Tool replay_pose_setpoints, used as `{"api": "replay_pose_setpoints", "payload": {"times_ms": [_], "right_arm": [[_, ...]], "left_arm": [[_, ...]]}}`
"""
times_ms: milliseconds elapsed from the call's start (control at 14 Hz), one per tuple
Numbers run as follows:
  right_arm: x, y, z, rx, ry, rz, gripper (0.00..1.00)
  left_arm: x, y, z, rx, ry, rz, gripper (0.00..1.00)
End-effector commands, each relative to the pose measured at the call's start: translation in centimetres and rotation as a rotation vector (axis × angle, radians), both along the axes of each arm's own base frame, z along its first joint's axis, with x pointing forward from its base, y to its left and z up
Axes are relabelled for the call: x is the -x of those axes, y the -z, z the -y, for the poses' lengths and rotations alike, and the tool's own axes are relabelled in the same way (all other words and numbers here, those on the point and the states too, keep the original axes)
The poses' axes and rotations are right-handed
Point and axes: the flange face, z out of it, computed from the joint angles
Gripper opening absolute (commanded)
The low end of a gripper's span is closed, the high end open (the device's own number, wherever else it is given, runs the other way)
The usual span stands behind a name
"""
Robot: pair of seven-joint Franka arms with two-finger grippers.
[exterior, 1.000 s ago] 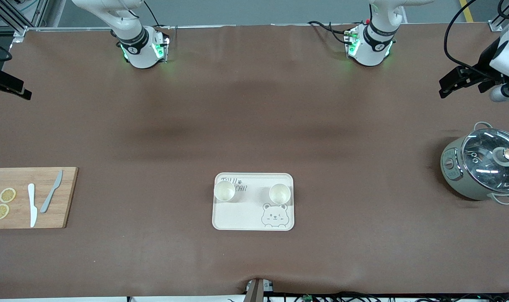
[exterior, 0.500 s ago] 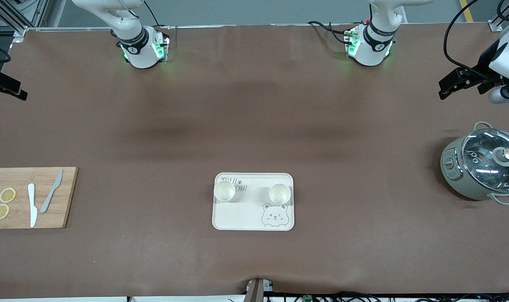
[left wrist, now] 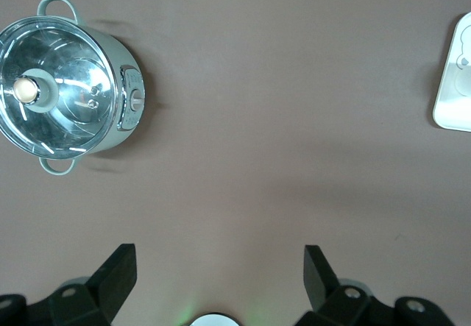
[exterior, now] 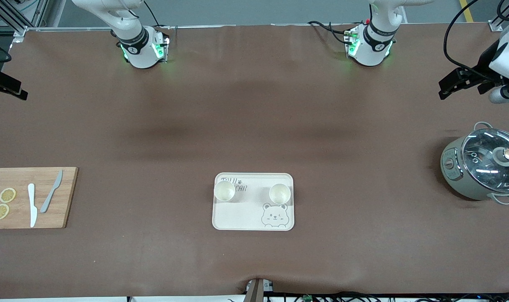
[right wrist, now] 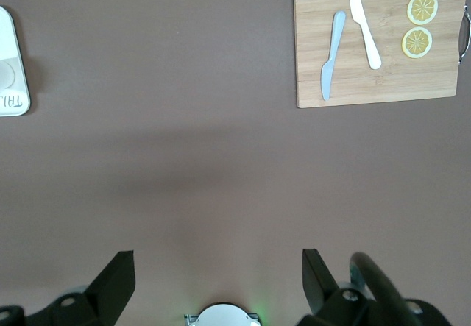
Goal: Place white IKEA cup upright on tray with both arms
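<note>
The cream tray [exterior: 242, 218] with a bear drawing lies in the middle of the table, near the front camera. Two white cups stand upright on it, apart from each other: one [exterior: 224, 191] toward the right arm's end, one [exterior: 279, 193] toward the left arm's end. My left gripper [exterior: 462, 86] hangs open and empty over the table's left-arm end, near the pot. In the left wrist view its fingers [left wrist: 118, 271] stand wide apart over bare mat. My right gripper [exterior: 5, 84] is at the right arm's end, open and empty [right wrist: 217, 267]. Neither is near the cups.
A grey-green pot with a glass lid [exterior: 485, 165] stands at the left arm's end. A wooden cutting board [exterior: 66, 209] at the right arm's end carries two knives [exterior: 31, 204] and two lemon slices [exterior: 7, 195]. Brown mat covers the table.
The right gripper has drifted slightly outward toward its end of the table. The left gripper has barely shifted. Tray and cups have not moved.
</note>
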Motion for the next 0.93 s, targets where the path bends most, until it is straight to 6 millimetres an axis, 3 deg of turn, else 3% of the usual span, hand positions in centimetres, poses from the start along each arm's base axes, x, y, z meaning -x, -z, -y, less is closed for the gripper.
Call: {"api": "replay_pose_setpoints", "payload": {"times_ms": [0, 357, 857], "right_arm": [[0.6, -0.3, -0.1, 0.012, -0.007, 0.002, 1.00], [0.6, -0.2, 0.0, 0.012, -0.006, -0.003, 1.00], [0.7, -0.1, 0.3, 0.009, 0.000, -0.009, 1.00]], "left_arm": [[0.1, -0.5, 0.1, 0.016, 0.001, 0.009, 1.00], [0.0, -1.7, 0.2, 0.036, 0.021, 0.032, 1.00], [-0.9, -1.7, 0.5, 0.051, 0.025, 0.034, 1.00]]}}
